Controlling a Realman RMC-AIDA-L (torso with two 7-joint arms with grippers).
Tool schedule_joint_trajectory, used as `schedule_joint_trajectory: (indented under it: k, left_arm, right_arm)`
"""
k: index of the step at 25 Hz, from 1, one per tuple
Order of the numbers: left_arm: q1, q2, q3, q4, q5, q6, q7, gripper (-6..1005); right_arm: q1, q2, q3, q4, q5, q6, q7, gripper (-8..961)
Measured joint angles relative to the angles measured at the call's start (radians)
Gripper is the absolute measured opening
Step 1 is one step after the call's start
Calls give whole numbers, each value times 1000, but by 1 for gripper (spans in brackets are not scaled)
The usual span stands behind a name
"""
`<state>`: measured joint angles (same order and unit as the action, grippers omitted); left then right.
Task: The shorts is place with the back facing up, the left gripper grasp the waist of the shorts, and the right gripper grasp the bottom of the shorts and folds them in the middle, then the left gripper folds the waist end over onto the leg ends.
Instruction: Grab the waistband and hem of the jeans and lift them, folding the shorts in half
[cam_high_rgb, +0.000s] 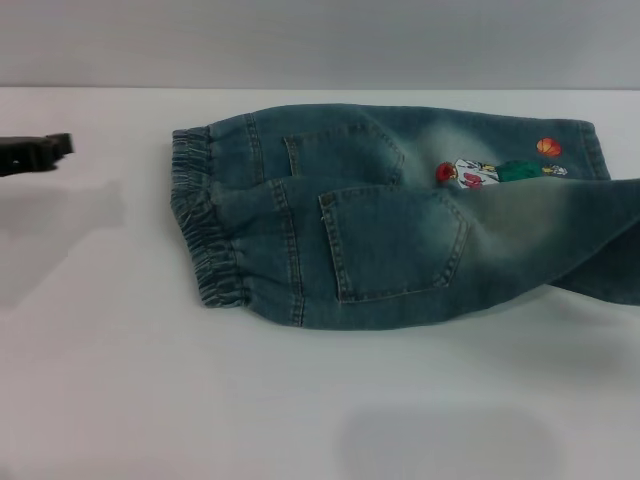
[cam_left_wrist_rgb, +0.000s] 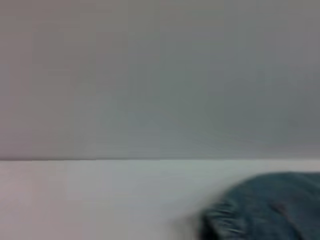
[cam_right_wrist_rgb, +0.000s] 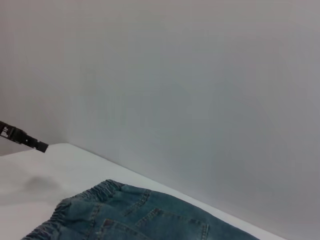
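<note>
The faded denim shorts (cam_high_rgb: 400, 220) lie on the white table (cam_high_rgb: 250, 400) with one leg lifted at the right, folded lengthwise so one leg lies over the other. A patch pocket (cam_high_rgb: 390, 240) faces up. The gathered waist of the shorts (cam_high_rgb: 200, 225) is at the left end. The leg ends (cam_high_rgb: 600, 190) run off toward the right edge, with the cartoon print (cam_high_rgb: 475, 173) and an orange ball (cam_high_rgb: 548, 146) showing. My left gripper (cam_high_rgb: 45, 150) hovers at the far left, well apart from the waist; it also shows in the right wrist view (cam_right_wrist_rgb: 27, 140). The shorts' waist shows in both wrist views (cam_left_wrist_rgb: 235, 220) (cam_right_wrist_rgb: 75, 210). My right gripper is out of view.
A plain grey wall (cam_high_rgb: 320, 40) stands behind the table's far edge (cam_high_rgb: 100, 88). White table surface lies to the left of the waist and in front of the shorts.
</note>
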<state>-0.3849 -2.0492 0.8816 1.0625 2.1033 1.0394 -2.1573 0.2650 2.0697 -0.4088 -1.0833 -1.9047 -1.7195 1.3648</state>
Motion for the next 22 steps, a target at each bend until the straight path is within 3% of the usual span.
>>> schedule_joint_trajectory:
  k: [2, 3, 8, 11, 13, 22]
  left_arm:
    - [-29, 25, 2, 1, 21, 100, 1, 19]
    - [-29, 25, 2, 1, 21, 100, 1, 21]
    - [-77, 89, -1, -48, 44, 294, 2, 33]
    - [-102, 107, 3, -86, 65, 364, 2, 40]
    - [-112, 106, 3, -98, 85, 377, 2, 45]
    - [-172, 26, 20, -150, 229, 409, 6, 66]
  right_arm:
    - [6, 0, -3, 8, 0, 4, -6, -1]
    - [9, -1, -4, 11, 0, 5, -8, -1]
    - [19, -3, -4, 15, -1, 12, -12, -1]
    - [26, -3, -5, 16, -1, 23, -14, -1]
    - [32, -3, -7, 17, -2, 30, -14, -1]
    - [58, -5, -10, 17, -12, 51, -16, -2]
